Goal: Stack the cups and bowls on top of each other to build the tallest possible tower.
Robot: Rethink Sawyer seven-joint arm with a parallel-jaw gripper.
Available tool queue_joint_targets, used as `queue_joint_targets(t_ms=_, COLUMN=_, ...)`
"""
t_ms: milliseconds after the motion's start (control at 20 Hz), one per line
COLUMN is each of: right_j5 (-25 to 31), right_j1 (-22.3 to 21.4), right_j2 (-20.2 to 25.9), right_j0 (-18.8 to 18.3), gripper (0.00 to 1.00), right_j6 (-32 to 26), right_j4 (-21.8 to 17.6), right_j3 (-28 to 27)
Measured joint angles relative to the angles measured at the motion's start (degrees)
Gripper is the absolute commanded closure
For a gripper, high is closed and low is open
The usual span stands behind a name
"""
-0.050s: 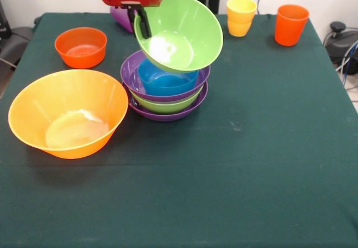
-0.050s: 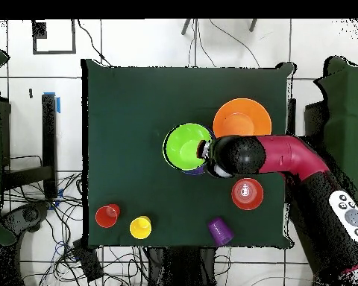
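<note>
A green bowl (image 1: 182, 33) is being gripped by its rim at 9 o'clock by the gripper (image 1: 142, 27) and held tilted just over the tower (image 1: 165, 88), so it can be set down into the blue bowl (image 1: 166, 79).

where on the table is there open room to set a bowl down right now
The near half of the green table is bare, in front of the big yellow-orange bowl and the tower. The stretch right of the tower, below the yellow cup and orange-red cup, is open. Crowded: around the tower, gripper and small red-orange bowl.
</note>
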Motion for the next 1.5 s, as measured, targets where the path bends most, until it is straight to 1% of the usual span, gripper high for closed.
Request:
queue_joint_targets(t_ms=350, right_j5=0.00, right_j1=0.41, right_j2=0.01, right_j0=0.00, gripper=1.00, right_j6=0.00, right_j4=-0.15, right_j3=-0.01)
queue_joint_targets(t_ms=700, right_j5=0.00, right_j1=1.74, right_j2=0.03, right_j0=0.00, gripper=1.00, right_j6=0.00, right_j4=-0.33, right_j3=-0.02)
queue_joint_targets(t_ms=1200, right_j5=0.00, right_j1=4.12, right_j2=0.10, right_j0=-0.01, gripper=1.00, right_j6=0.00, right_j4=-0.65, right_j3=-1.69)
queue_joint_targets(t_ms=1500, right_j5=0.00, right_j1=4.69, right_j2=0.20, right_j0=-0.01, gripper=1.00, right_j6=0.00, right_j4=-0.74, right_j3=-2.63)
